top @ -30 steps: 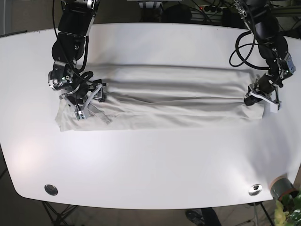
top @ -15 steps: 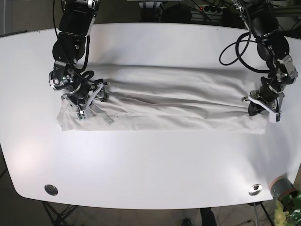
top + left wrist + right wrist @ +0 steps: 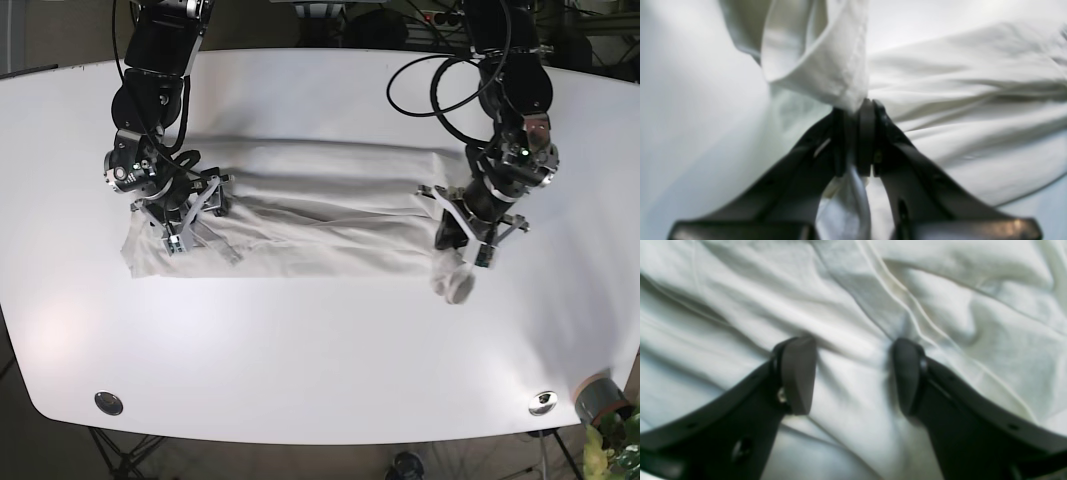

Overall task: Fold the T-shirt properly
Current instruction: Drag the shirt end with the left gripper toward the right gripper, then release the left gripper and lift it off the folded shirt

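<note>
The white T-shirt (image 3: 330,215) lies as a long wrinkled band across the white table (image 3: 320,340). On the right of the base view, my left gripper (image 3: 458,243) is shut on the shirt's end, and a lifted lobe of cloth (image 3: 453,286) hangs below it. The left wrist view shows the left gripper (image 3: 855,106) pinching a hemmed fold of the T-shirt (image 3: 826,60) between its closed pads. On the left of the base view, my right gripper (image 3: 190,222) rests on the shirt's other end. It stands open (image 3: 853,373), with its fingertips (image 3: 798,373) pressing creased cloth (image 3: 940,306).
Two metal grommets (image 3: 108,403) (image 3: 543,402) sit near the table's front edge. A grey pot with a plant (image 3: 598,398) stands off the front right corner. Black cables (image 3: 440,90) loop behind the left arm.
My left gripper has carried the shirt's right end leftward and slightly toward the front, so the band is now shorter. The right gripper has stayed in place on the left end.
</note>
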You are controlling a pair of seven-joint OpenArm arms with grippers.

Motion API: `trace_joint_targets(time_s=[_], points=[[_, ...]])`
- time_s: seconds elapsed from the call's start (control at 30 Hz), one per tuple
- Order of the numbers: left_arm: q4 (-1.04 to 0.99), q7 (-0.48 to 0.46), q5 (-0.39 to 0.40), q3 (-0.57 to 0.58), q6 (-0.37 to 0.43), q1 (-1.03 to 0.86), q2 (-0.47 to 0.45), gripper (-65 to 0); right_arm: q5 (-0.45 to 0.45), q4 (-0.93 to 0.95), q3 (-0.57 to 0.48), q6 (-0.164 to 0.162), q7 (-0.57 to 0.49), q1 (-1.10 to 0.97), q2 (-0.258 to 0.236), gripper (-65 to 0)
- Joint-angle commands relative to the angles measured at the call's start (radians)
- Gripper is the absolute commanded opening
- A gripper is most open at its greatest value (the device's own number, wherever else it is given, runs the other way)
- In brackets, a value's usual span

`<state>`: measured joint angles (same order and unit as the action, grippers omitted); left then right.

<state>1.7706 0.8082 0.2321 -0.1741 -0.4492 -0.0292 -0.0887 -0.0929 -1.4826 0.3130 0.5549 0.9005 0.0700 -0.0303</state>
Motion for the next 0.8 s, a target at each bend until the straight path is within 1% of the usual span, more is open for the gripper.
trace_joint_targets(time_s=[0.0,0.13,0.27,0.37,0.5,0.53,0.6,0.67,0.77], points=[[0.024,-0.023,-0.032,0.046,-0.001,0.015,0.037,-65.0,0.006,-0.006,0.001,0.001,0.022,0.011,-0.004,-30.0],[0.016,-0.025,-0.107,0.098,-0.001,0.022,0.093,-65.0,0.006,-0.005,0.001,0.001,0.022,0.012,-0.004,-30.0],[-0.013,-0.025,-0.168,0.130,-0.001,0.050,0.123,-65.0,0.006,-0.006,0.001,0.001,0.022,0.015,-0.004,-30.0],[-0.044,-0.025,-0.190,0.147,-0.001,0.058,0.129,-65.0,0.006,-0.005,0.001,0.001,0.022,0.015,-0.004,-30.0],[-0.076,-0.025,-0.193,0.164,-0.001,0.062,0.129,-65.0,0.006,-0.003,-0.001,0.001,0.022,0.017,-0.004,-30.0],[-0.081,-0.025,-0.193,0.173,-0.001,0.070,0.129,-63.6,0.006,-0.003,-0.001,0.001,0.022,0.017,-0.004,-30.0],[-0.081,-0.025,-0.195,0.187,-0.001,0.076,0.129,-56.8,0.006,-0.003,-0.001,0.001,0.022,0.017,-0.004,-30.0],[-0.081,-0.025,-0.195,0.201,-0.001,0.076,0.129,-48.6,0.006,-0.002,-0.001,0.001,0.021,0.017,-0.004,-30.0],[-0.081,-0.025,-0.195,0.230,0.000,0.078,0.129,-38.9,0.006,-0.002,-0.001,0.001,0.021,0.017,-0.004,-30.0]])
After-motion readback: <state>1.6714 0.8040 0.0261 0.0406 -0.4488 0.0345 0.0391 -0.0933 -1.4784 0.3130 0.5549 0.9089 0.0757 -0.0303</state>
